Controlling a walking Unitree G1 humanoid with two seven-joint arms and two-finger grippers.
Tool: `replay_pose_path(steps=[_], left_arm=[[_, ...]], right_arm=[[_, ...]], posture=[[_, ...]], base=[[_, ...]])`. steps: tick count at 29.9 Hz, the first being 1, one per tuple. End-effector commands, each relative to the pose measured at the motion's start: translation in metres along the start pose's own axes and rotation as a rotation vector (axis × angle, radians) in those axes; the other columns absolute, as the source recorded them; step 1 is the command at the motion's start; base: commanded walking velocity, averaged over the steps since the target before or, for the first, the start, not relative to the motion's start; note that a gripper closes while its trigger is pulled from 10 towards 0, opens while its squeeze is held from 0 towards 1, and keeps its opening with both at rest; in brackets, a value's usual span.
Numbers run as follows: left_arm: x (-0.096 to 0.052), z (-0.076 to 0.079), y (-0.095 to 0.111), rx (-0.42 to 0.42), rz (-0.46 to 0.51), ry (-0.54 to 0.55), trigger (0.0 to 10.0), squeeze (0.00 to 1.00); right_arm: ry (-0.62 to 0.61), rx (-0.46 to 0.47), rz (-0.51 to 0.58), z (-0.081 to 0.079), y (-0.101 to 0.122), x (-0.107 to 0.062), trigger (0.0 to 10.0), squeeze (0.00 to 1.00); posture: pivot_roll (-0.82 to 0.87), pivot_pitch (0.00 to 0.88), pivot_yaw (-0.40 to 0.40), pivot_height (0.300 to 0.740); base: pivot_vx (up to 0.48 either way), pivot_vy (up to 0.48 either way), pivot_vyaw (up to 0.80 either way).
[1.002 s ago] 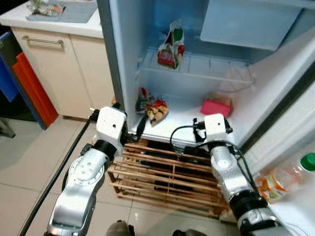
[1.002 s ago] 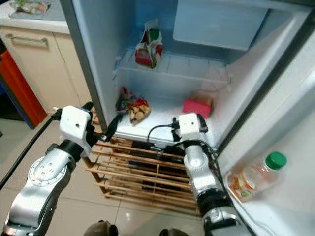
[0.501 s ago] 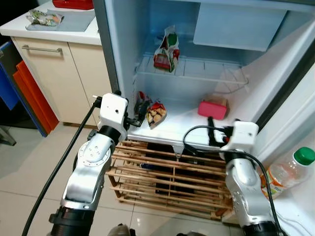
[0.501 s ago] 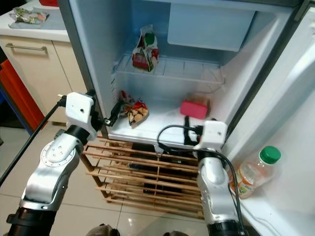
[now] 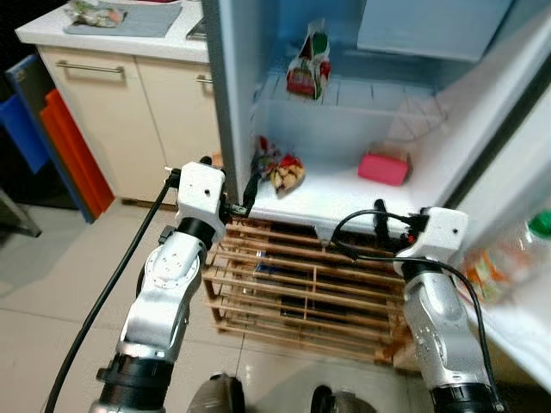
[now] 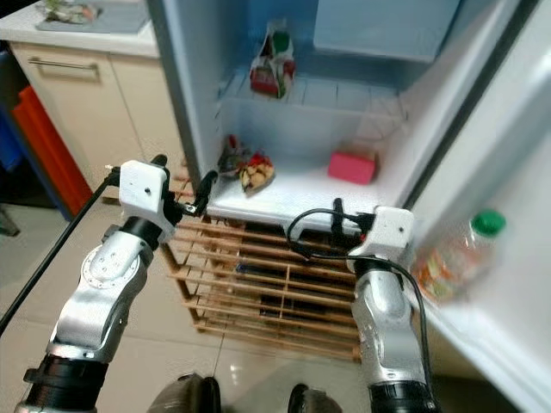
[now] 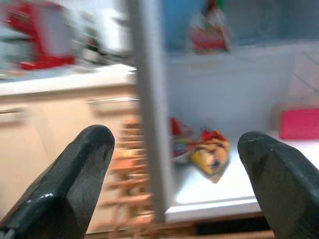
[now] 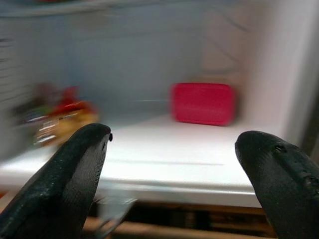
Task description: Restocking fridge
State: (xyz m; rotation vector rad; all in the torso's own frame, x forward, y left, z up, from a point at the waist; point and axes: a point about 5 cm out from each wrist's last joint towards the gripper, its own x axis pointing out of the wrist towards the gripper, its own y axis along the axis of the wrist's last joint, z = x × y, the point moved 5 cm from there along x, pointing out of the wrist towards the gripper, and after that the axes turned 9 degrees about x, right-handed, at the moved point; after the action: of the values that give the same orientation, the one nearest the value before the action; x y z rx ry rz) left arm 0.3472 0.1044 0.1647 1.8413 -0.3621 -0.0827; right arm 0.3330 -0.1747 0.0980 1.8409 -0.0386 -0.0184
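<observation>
Wood slat rack (image 5: 301, 292); glossy tile floor (image 5: 52, 284).

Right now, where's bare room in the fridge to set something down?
Bottom shelf: bare white patch between the snack bags and the pink box, plus the front edge. Wire shelf free right of the red-green bag. The left corner is crowded.

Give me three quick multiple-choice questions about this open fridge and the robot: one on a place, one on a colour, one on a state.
1. Where is the box?
A. on the fridge floor
B. on the wire shelf
C. on the counter

2. What colour is the bottle cap?
A. red
B. green
C. white

3. How are the right tool fingers?
A. shut on the box
B. apart, holding nothing
C. shut on a bag

Answers: 1 A, it rests on the white floor beside the snack bags. 2 B, the cap in the door is green. 3 B, the wrist view shows a wide gap.
</observation>
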Motion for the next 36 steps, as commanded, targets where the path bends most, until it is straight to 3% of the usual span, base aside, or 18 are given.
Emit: replay_pose_path(steps=[1, 7, 15, 23, 28, 29, 30, 31, 34, 36], left_arm=[[-0.003, -0.004, -0.006, 0.014, -0.015, 0.017, 10.0, 0.0], [-0.006, -0.002, -0.005, 0.009, 0.0, -0.015, 10.0, 0.0], [-0.004, 0.008, -0.001, -0.011, 0.027, -0.065, 10.0, 0.0], [-0.003, 0.013, 0.0, -0.026, 0.037, -0.089, 10.0, 0.0], [-0.003, 0.012, 0.001, -0.049, 0.04, -0.079, 10.0, 0.0], [-0.003, 0.01, 0.0, -0.048, 0.038, -0.073, 10.0, 0.0], [-0.003, 0.006, -0.002, -0.036, 0.024, -0.054, 10.0, 0.0], [-0.003, 0.006, -0.002, -0.036, 0.024, -0.054, 10.0, 0.0], [-0.003, -0.002, -0.015, -0.033, -0.035, -0.021, 10.0, 0.0], [-0.003, -0.003, -0.021, -0.023, -0.066, -0.018, 10.0, 0.0]], right_arm=[[0.045, -0.025, -0.018, -0.01, -0.003, 0.001, 10.0, 0.0], [0.055, -0.04, -0.046, -0.011, -0.013, -0.005, 10.0, 0.0], [0.071, -0.091, -0.109, -0.005, -0.03, -0.014, 10.0, 0.0], [-0.029, -0.165, -0.214, 0.023, -0.05, -0.025, 10.0, 0.0], [-0.007, -0.198, -0.317, 0.029, -0.069, -0.036, 10.0, 0.0], [0.005, -0.224, -0.406, 0.036, -0.084, -0.047, 10.0, 0.0], [-0.011, -0.257, -0.546, 0.054, -0.107, -0.069, 10.0, 0.0], [-0.011, -0.257, -0.546, 0.054, -0.107, -0.069, 10.0, 0.0], [-0.17, -0.285, -0.686, 0.095, -0.122, -0.086, 10.0, 0.0], [-0.209, -0.307, -0.704, 0.104, -0.122, -0.085, 10.0, 0.0]], posture=[[0.0, 0.0, -0.008, 0.74], [0.0, 0.0, 0.0, 0.74], [-0.03, 0.0, 0.018, 0.74], [-0.05, 0.0, 0.03, 0.74], [-0.05, 0.0, 0.026, 0.74], [-0.05, 0.0, 0.025, 0.74], [-0.05, 0.0, 0.025, 0.74], [-0.05, 0.0, 0.025, 0.74], [-0.05, 0.0, 0.029, 0.74], [-0.04, 0.0, 0.028, 0.74]], base=[[0.0, 0.0, 0.0], [0.0, 0.0, 0.0], [0.0, -0.475, 0.0], [0.0, -0.467, 0.0], [0.127, -0.401, 0.0], [0.0, 0.0, 0.0], [0.0, 0.0, 0.0], [0.0, 0.0, 0.0], [0.0, 0.0, 0.0], [0.0, 0.0, 0.0]])
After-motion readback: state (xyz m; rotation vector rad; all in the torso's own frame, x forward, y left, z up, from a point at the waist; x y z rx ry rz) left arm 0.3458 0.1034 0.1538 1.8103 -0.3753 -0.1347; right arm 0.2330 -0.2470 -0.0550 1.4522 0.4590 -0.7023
